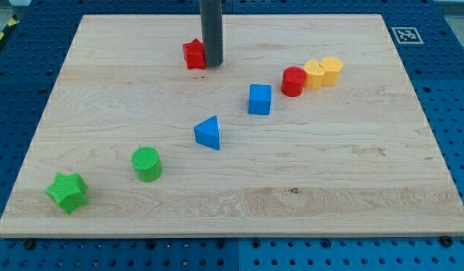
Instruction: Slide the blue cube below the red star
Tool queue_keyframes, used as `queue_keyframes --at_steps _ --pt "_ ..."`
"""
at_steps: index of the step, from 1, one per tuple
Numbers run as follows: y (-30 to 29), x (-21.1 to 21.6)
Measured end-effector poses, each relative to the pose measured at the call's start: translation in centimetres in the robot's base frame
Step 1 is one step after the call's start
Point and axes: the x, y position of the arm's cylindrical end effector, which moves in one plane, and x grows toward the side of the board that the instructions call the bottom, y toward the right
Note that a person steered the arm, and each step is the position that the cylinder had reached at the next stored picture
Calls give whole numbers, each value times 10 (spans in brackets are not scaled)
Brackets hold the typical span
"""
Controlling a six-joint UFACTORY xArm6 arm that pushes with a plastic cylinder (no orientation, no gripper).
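Note:
The blue cube [259, 99] sits on the wooden board right of centre. The red star [193, 54] lies near the view's top, up and to the left of the cube. My tip [213, 63] stands on the board right against the red star's right side, well above and left of the blue cube. The rod comes straight down from the view's top edge.
A blue triangle [208, 132] lies below and left of the cube. A red cylinder [293, 81] and two yellow blocks [314, 74] [332, 69] stand in a row to the cube's upper right. A green cylinder [147, 163] and a green star [68, 192] lie at the lower left.

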Motion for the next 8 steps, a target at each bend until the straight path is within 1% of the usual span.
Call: queue_keyframes --at_steps 2,3,5,7,8 --pt "45 3" --pt "54 15" --pt "84 43" --pt "128 76" --pt "127 100"
